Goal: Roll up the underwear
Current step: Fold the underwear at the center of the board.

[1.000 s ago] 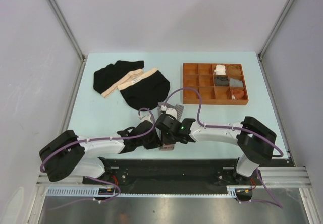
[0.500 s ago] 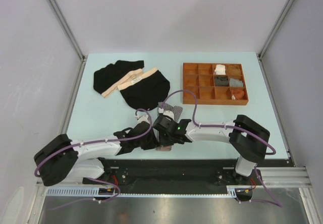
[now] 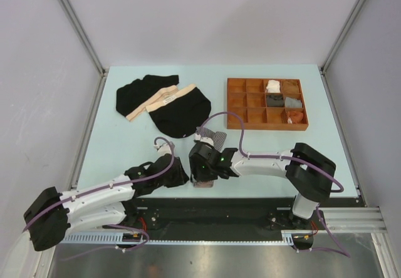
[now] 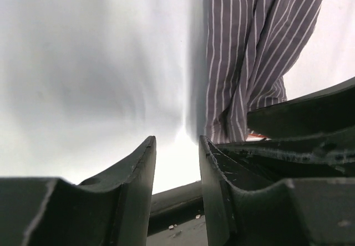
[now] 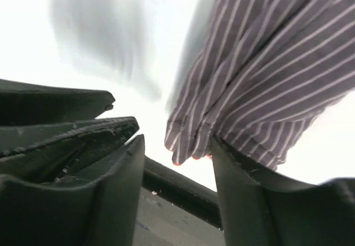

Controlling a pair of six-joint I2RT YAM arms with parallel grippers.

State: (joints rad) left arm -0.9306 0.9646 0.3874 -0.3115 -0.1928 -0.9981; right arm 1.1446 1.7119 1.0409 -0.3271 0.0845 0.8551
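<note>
Underwear shares the pale tabletop w/ a brown tray at far right, small bundles in its right-hand compartments. Two black briefs w/ beige waistbands overlap at far left-centre. Striped boxer lies near them toward the front edge, mostly hidden under the right arm. Right gripper is over the boxer's near end, fingers apart, cloth edge between them and against one finger, not pinched. Left gripper is just beside it, gap narrow, nothing in it, striped cloth off to one side.
</note>
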